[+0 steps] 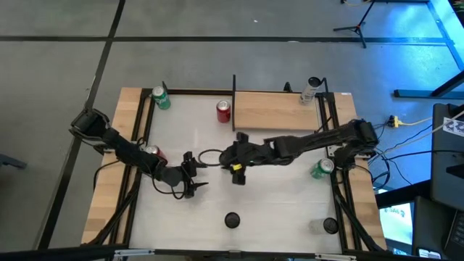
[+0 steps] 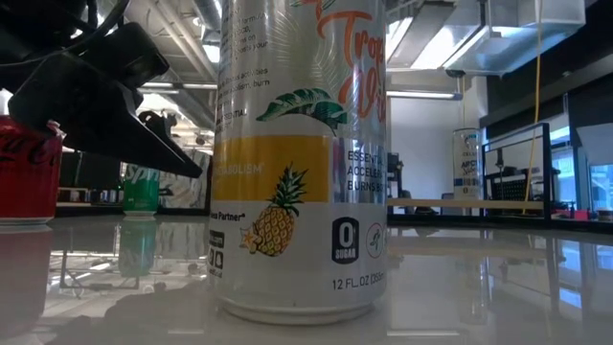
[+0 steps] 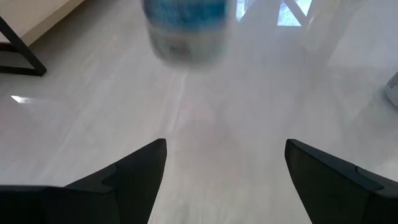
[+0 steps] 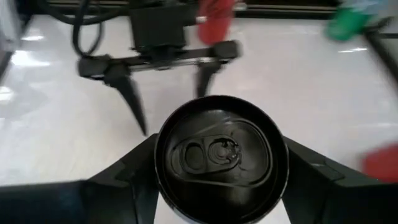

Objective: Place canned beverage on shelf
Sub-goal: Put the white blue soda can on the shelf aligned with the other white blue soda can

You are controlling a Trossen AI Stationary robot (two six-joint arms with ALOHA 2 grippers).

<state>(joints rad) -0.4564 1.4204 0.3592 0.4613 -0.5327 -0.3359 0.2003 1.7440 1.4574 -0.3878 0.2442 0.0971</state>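
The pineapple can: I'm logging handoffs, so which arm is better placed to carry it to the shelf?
The left. The right gripper already holds another can, though the shelf lies on its side. The left gripper is open and empty.

Left claw [image 3: 225, 177] open over tabletop [image 3: 93, 124]; blurry can [image 3: 185, 28] ahead.

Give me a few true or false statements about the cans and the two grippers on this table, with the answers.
1. The right gripper has its fingers around a black-topped can. True.
2. The left gripper holds a can. False: it is open and empty.
3. A red can stands on the shelf. False: it stands on the white tabletop beside the shelf.
4. The pineapple can stands upright. True.
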